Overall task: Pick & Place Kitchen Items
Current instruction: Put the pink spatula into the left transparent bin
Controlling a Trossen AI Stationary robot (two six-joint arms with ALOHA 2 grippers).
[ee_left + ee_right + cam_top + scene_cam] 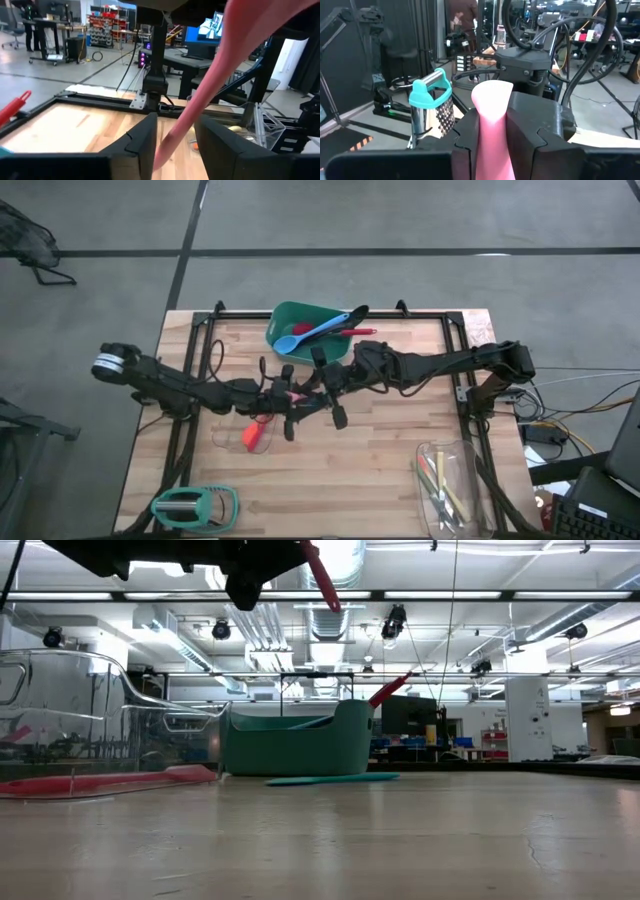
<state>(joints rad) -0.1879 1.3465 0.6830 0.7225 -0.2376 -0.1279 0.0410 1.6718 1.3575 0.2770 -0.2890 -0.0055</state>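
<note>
Both grippers meet just in front of the green tub (300,323): right gripper (492,142) pinches the pink utensil (492,125) (upright), left gripper (172,150) spread around it.

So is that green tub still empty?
No: in the high view the green tub already holds a blue spoon, a red utensil and a black one.
</note>
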